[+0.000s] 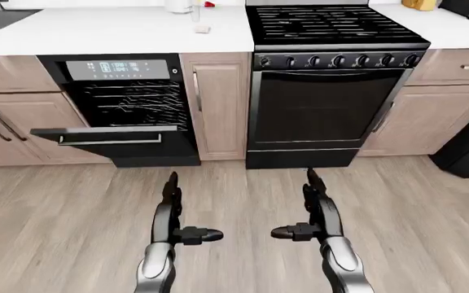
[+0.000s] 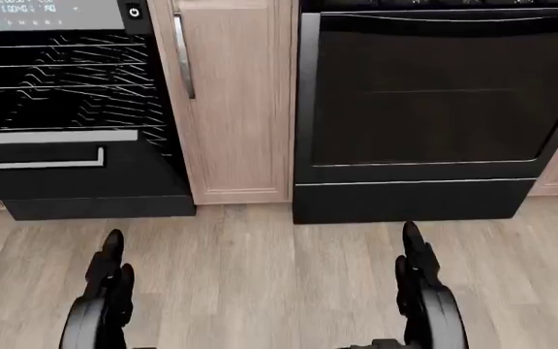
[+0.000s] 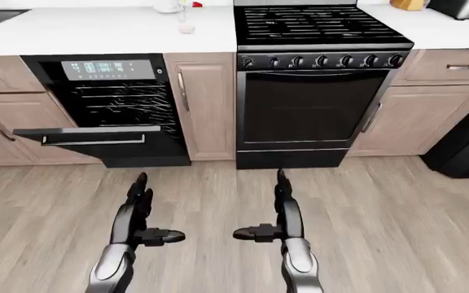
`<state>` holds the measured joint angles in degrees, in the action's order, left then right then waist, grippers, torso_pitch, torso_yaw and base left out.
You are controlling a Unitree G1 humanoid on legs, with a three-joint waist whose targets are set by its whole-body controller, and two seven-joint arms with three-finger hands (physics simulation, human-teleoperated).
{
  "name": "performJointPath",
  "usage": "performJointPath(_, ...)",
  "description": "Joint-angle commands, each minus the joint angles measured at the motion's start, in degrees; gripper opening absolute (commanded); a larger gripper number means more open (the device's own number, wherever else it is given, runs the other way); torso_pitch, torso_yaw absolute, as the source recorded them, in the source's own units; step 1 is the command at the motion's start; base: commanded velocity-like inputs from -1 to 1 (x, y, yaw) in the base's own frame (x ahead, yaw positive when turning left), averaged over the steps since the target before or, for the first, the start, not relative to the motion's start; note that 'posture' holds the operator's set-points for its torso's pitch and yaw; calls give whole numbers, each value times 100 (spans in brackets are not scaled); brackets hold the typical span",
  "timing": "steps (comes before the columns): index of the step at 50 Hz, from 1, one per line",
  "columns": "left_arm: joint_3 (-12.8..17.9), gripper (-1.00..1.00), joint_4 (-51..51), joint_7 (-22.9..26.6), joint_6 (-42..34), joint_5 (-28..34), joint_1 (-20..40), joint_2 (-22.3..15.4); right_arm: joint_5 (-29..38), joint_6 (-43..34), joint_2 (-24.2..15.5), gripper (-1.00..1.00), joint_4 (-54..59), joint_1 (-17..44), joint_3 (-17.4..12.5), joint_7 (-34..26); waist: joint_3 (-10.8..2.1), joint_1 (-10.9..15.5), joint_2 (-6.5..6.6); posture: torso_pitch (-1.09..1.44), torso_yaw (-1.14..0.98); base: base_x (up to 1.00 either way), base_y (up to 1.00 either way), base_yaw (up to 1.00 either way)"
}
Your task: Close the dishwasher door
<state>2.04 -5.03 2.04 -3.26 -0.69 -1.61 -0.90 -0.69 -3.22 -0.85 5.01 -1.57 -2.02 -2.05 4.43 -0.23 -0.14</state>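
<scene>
**Dishwasher door ajar; both hands idle above the floor**

Item: dishwasher door point(image 1: 108, 137), black with a bar handle point(image 1: 110, 140), tilted partly down under the white counter point(image 1: 112, 30), left of the stove point(image 1: 332, 91) in the left-eye view. Racks show in the gap.

Hands: left hand point(image 1: 174, 210) and right hand point(image 1: 314, 210) held out on edge over the wood floor point(image 1: 414, 226), fingers straight and together, thumbs turned inward, gripping nothing; both well apart from the door.

Handling, as judged: the robot should step left to square up, bring the left hand under the door's outer lip and push up and inward until flush.

Not determinable: hinge and latch; the head view crops the door's left end.
</scene>
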Motion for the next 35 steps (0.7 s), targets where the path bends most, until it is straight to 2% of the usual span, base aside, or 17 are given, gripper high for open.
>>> performJointPath(1, 9, 100, 661, 150, 147, -186, 118, -20, 289, 294, -37, 100, -263, 262, -76, 397, -5, -12, -45, 0, 0, 0, 0, 0)
performJointPath(3, -2, 100, 644, 146, 186, -160, 111, -13, 272, 353, -23, 100, -225, 237, -74, 430, -354, 50, 4, 0, 0, 0, 0, 0)
performJointPath(4, -4, 100, 642, 152, 187, -159, 112, -12, 248, 302, -24, 100, -282, 218, -61, 404, -297, 47, -1, 0, 0, 0, 0, 0)
performJointPath(5, -12, 100, 630, 147, 207, -144, 108, -8, 184, 257, -21, 100, -395, 168, -54, 342, -96, 51, -41, 0, 0, 0, 0, 0)
performJointPath(7, -25, 100, 624, 146, 239, -114, 93, -8, 236, 231, -21, 100, -456, 115, -21, 352, -394, 65, -51, 0, 0, 0, 0, 0)
performJointPath(8, -19, 100, 637, 128, 241, -109, 90, -4, 331, 240, -36, 100, -464, 123, -11, 399, -424, 66, -48, 0, 0, 0, 0, 0)
performJointPath(19, -7, 100, 615, -38, 347, 1, 99, 0, 336, 188, 13, 100, -654, 26, -63, 457, -485, 53, -33, 0, 0, 0, 0, 0)
performJointPath(21, 16, 100, 608, -62, 353, 6, 112, -8, 611, 192, -40, 100, -925, -123, 41, 494, -501, 55, -34, 0, 0, 0, 0, 0)
performJointPath(23, 11, 100, 630, -69, 365, 13, 99, -5, 540, 105, 20, 100, -1019, -148, 27, 509, -509, 64, -32, 0, 0, 0, 0, 0)
performJointPath(29, 2, 100, 706, -62, 394, 18, 58, -2, 524, 220, -6, 100, -807, -71, 43, 412, -510, 41, -28, 0, 0, 0, 0, 0)
performJointPath(30, -5, 100, 652, -72, 430, 36, 75, 2, 526, 224, -10, 100, -763, -41, 34, 412, -590, 53, 7, 0, 0, 0, 0, 6)
performJointPath(32, -12, 100, 641, -70, 449, 50, 69, -1, 538, 222, -2, 100, -747, -32, 51, 404, -462, 69, 18, 0, 0, 0, 0, 14)
performJointPath(35, -11, 100, 661, -70, 453, 55, 60, 0, 528, 183, 0, 100, -803, -43, 58, 372, -403, 112, 6, 0, 0, 0, 0, 45)
